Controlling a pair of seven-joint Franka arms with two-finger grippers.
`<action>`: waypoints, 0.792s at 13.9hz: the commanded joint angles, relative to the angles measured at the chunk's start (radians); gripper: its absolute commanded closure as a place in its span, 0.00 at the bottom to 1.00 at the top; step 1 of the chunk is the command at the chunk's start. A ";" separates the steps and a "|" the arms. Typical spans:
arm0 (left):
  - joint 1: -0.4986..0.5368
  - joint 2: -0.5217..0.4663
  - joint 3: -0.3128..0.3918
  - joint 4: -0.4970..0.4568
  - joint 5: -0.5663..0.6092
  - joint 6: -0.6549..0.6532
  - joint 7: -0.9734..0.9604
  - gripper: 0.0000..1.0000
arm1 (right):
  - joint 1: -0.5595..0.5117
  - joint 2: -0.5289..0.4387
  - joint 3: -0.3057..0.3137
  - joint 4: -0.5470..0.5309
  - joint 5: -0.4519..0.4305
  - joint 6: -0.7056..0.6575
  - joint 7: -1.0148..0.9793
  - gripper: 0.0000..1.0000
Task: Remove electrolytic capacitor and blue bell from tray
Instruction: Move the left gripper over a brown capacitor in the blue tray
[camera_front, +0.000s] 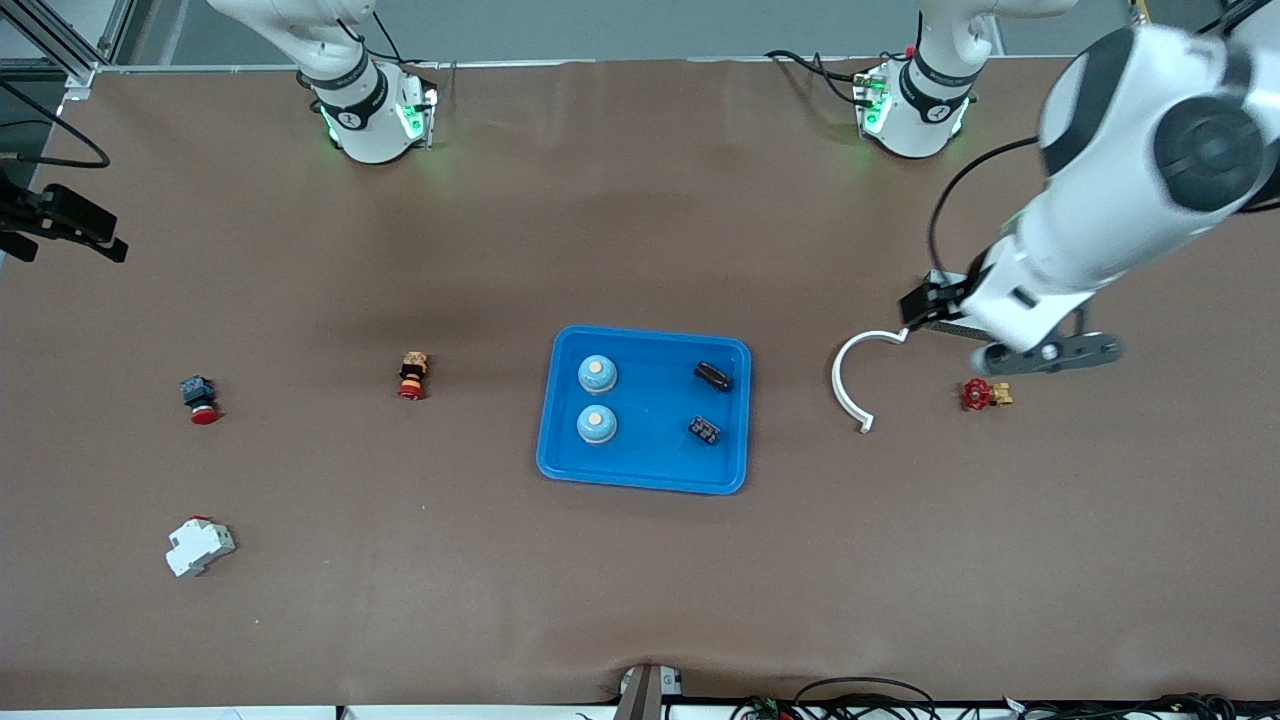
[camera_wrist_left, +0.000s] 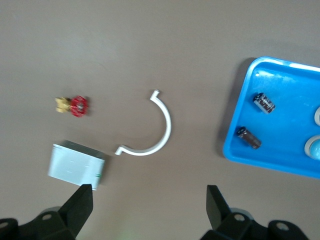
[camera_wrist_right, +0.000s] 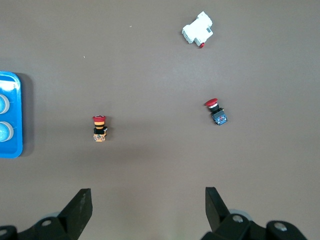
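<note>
Bells (camera_front: 597, 373) and capacitors (camera_front: 713, 376) already share the blue tray (camera_front: 644, 480) at the middle of the table (camera_front: 640, 600). Two pale blue bells sit in the half of the tray toward the right arm's end, one (camera_front: 597, 424) nearer the front camera than its twin. Two dark capacitors lie in the half toward the left arm's end, one (camera_front: 704, 431) also nearer the front camera; the left wrist view shows both (camera_wrist_left: 263, 103) (camera_wrist_left: 248, 137) lying on their sides, apart from each other.

Toward the left arm's end of the table, a white curved clip (camera_front: 853, 375) lies beside the tray, and a small red-wheeled valve (camera_front: 985, 394) lies closer to that end. The left gripper (camera_wrist_left: 149, 195) hangs over the bare tabletop near the clip, jaws spread wide with nothing between them. A white box (camera_wrist_left: 76, 165) shows in its wrist view close to one finger (camera_wrist_left: 82, 200).

Toward the right arm's end lie an orange and red push button (camera_front: 412, 375), a blue one with a red cap (camera_front: 199, 398) closer to that end, and a white breaker (camera_front: 198, 547) near the front edge. The right gripper (camera_wrist_right: 148, 196) hangs over bare tabletop there, jaws likewise spread and holding nothing.
</note>
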 joint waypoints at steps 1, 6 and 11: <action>-0.043 0.064 0.000 0.007 -0.005 0.064 -0.153 0.00 | -0.010 -0.009 0.006 0.000 -0.001 0.002 0.007 0.00; -0.133 0.172 0.000 -0.077 -0.003 0.292 -0.426 0.00 | -0.012 -0.004 0.006 0.014 -0.001 0.002 0.007 0.00; -0.211 0.305 0.001 -0.106 -0.003 0.473 -0.670 0.03 | -0.016 0.010 0.006 0.035 -0.001 0.002 0.007 0.00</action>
